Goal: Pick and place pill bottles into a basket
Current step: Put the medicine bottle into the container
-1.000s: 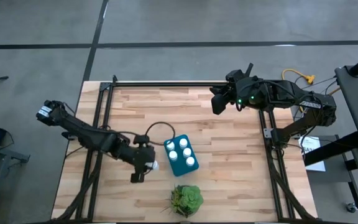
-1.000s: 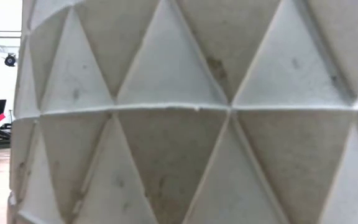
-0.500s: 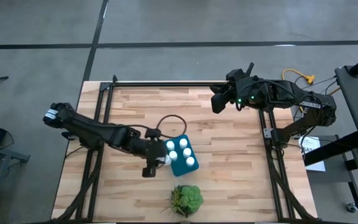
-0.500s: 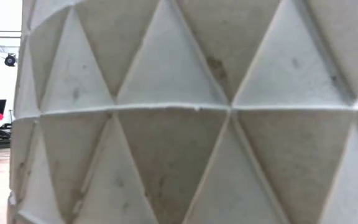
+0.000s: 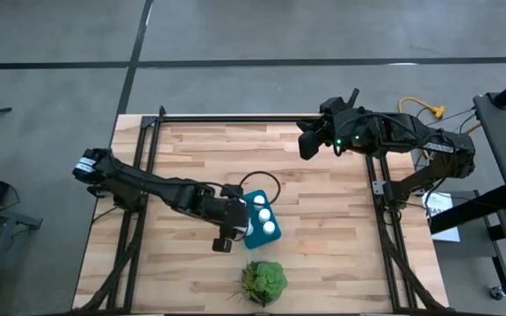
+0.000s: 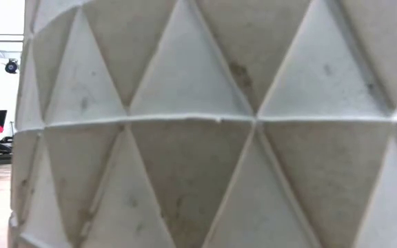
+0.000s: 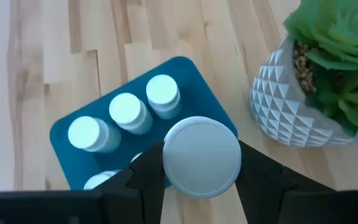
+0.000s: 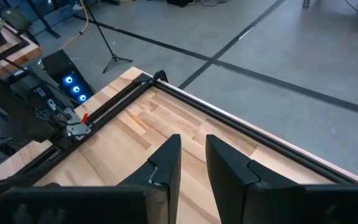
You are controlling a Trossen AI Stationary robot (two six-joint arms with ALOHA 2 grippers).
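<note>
The left gripper [image 7: 201,167] hangs over the near edge of the teal basket [image 7: 191,78], its fingers [image 7: 146,174] closed on the body of a pill bottle [image 7: 201,157] just below its round white cap. Three more bottles [image 7: 126,113] stand upright in a row inside the basket, and a fourth cap shows at its edge; the basket sits on the wooden table [image 5: 323,219] near the potted plant [image 7: 319,81].

The bottle looks light and rigid, a smooth plastic cylinder that could slip or twist if pinched loosely, so a hold across the body under the cap suits it best. Whether it is full cannot be told from here.

The right gripper [image 8: 191,163] waits well apart above the table's far side, its fingers drawn together on nothing.
</note>
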